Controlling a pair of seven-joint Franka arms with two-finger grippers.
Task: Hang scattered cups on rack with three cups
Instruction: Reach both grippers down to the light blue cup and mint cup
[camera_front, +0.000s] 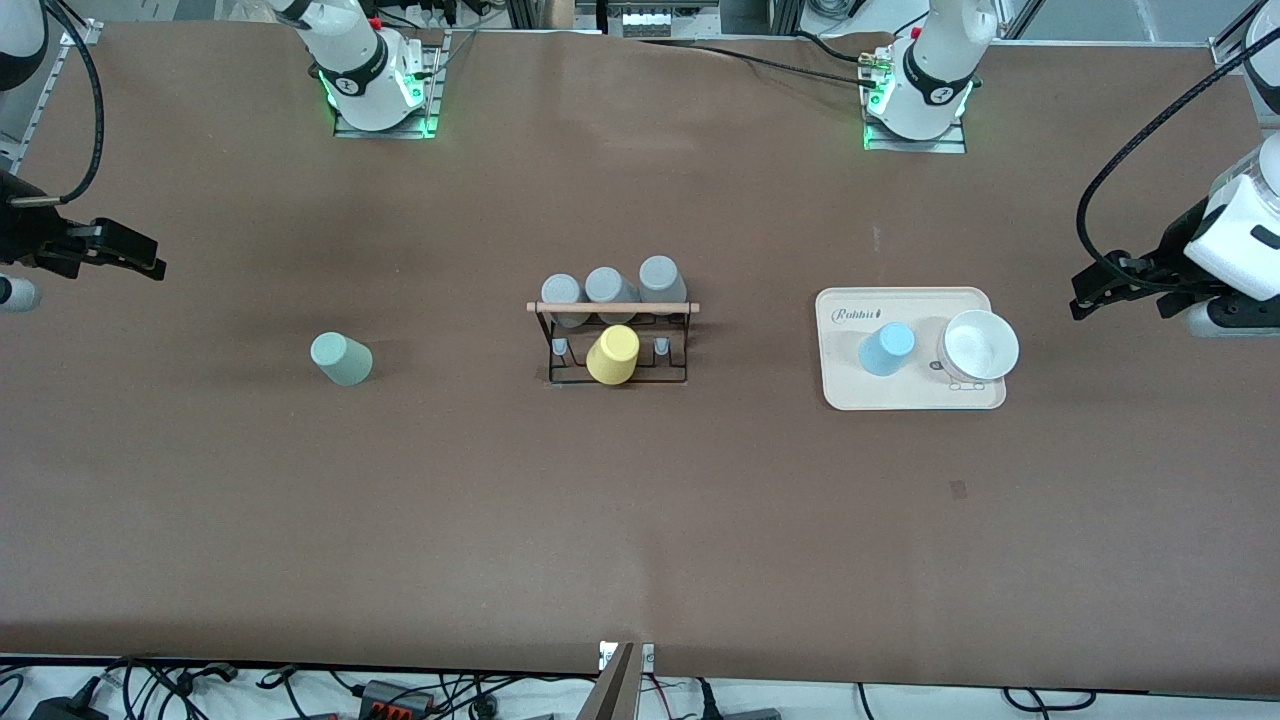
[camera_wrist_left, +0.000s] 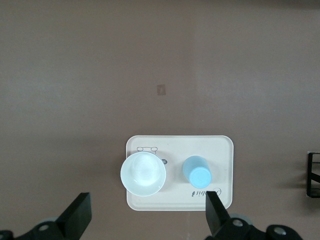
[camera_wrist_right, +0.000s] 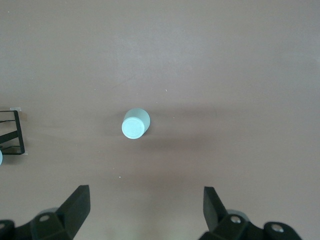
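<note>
The pale sage-green cup (camera_front: 341, 359) stands upside down on the table toward the right arm's end; it also shows in the right wrist view (camera_wrist_right: 135, 124). The light blue cup (camera_front: 886, 349) stands upside down on the cream tray (camera_front: 850, 395) and shows in the left wrist view (camera_wrist_left: 197, 171). The black wire rack (camera_front: 615, 340) with its wooden rod stands mid-table. It holds three grey cups (camera_front: 606, 287) and a yellow cup (camera_front: 613, 354). My right gripper (camera_front: 140, 258) (camera_wrist_right: 146, 207) is open and empty, over the table at its end. My left gripper (camera_front: 1085, 295) (camera_wrist_left: 147, 215) is open and empty, over the table beside the tray.
A white bowl (camera_front: 979, 346) sits on the tray beside the blue cup, toward the left arm's end; it also shows in the left wrist view (camera_wrist_left: 143, 173). Two short grey pegs (camera_front: 661, 346) flank the yellow cup on the rack. Cables lie along the table's near edge.
</note>
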